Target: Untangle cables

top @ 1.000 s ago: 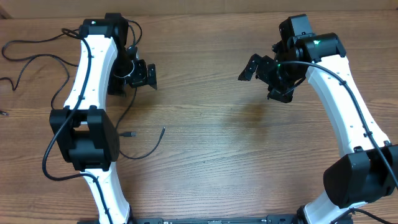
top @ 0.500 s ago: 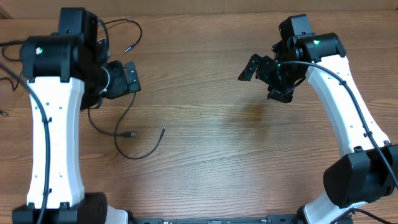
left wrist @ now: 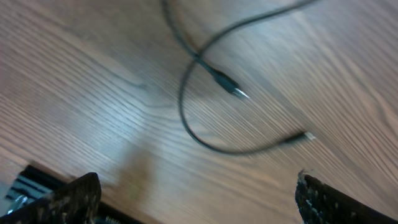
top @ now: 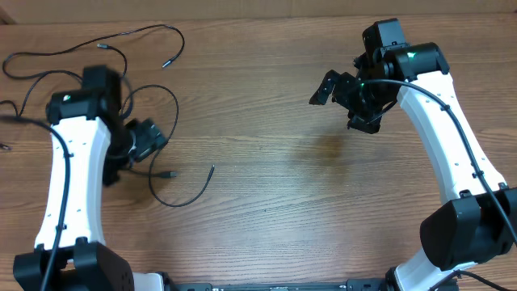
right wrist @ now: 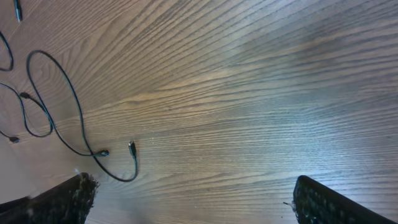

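Observation:
Thin black cables [top: 176,105] lie in loose loops on the left of the wooden table. One plug end [top: 170,174] and another tip [top: 212,169] lie near the table's middle left; a third tip [top: 164,62] lies at the far left. My left gripper [top: 145,139] hovers open and empty among the loops. In the left wrist view, it [left wrist: 196,199] looks down on a cable loop [left wrist: 186,118] and a plug [left wrist: 230,87]. My right gripper [top: 343,103] is open and empty, high over the far right. In the right wrist view, it [right wrist: 196,199] sees the cables [right wrist: 74,112] far off.
More cable [top: 48,56] trails off the table's left edge. Bare wood table [top: 275,186] stretches between the two arms. The left arm's own black cable hangs along its white links.
My left arm has swung from the far side of the table toward the front left, baring the cable loops it covered. The right arm has not moved.

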You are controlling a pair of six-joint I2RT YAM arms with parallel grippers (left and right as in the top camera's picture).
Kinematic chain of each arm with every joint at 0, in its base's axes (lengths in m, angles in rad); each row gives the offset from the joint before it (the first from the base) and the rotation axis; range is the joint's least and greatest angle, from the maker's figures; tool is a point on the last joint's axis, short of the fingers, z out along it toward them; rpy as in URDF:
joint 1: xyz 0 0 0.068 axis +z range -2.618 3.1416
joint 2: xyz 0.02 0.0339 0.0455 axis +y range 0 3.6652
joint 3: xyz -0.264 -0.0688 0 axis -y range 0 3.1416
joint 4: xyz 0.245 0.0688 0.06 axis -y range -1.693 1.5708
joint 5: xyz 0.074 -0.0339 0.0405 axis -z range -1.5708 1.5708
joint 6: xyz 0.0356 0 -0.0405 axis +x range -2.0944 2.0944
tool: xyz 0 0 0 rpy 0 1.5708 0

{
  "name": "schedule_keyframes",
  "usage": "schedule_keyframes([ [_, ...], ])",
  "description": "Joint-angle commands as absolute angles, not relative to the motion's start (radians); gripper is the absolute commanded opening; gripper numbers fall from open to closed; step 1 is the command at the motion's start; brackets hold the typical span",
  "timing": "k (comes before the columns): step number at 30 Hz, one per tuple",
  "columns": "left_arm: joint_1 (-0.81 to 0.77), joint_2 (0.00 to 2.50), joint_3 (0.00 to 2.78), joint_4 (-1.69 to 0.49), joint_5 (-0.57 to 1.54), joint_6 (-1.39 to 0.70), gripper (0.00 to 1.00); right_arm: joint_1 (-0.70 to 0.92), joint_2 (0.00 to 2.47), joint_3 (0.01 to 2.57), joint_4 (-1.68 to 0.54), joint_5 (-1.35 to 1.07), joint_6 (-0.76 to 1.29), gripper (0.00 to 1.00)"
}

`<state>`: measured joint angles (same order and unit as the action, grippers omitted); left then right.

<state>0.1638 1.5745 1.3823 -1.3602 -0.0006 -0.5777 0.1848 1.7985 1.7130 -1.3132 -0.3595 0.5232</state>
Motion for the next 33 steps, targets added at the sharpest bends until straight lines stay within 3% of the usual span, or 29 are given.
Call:
schedule_keyframes([
  [1, 0.215, 1.552, 1.252, -1.304, -0.002, -0.609, 0.99, 0.184, 1.787, 1.729, -1.311, -0.357, 0.519, 1.00],
  [8, 0.187, 1.552, 0.997, -1.042, 0.000, -0.576, 1.00, 0.184, 1.787, 1.729, -1.311, -0.357, 0.519, 1.00],
  [24, 0.187, 1.560, 0.733, -0.619, 0.048, -0.572, 0.98, 0.184, 1.787, 1.729, -1.311, -0.357, 0.519, 1.00],
  [27, 0.187, 1.574, 0.724, -0.609, 0.057, -0.573, 0.84, 0.184, 1.787, 1.729, -1.311, -0.357, 0.519, 1.00],
  [30, 0.187, 1.615, 0.722, -0.605, 0.092, -0.585, 0.47, 0.184, 1.787, 1.729, -1.311, -0.357, 0.519, 1.00],
  [33, 0.186, 1.653, 0.722, -0.586, 0.098, -0.585, 0.25, 0.184, 1.787, 1.729, -1.311, -0.357, 0.519, 1.00],
])
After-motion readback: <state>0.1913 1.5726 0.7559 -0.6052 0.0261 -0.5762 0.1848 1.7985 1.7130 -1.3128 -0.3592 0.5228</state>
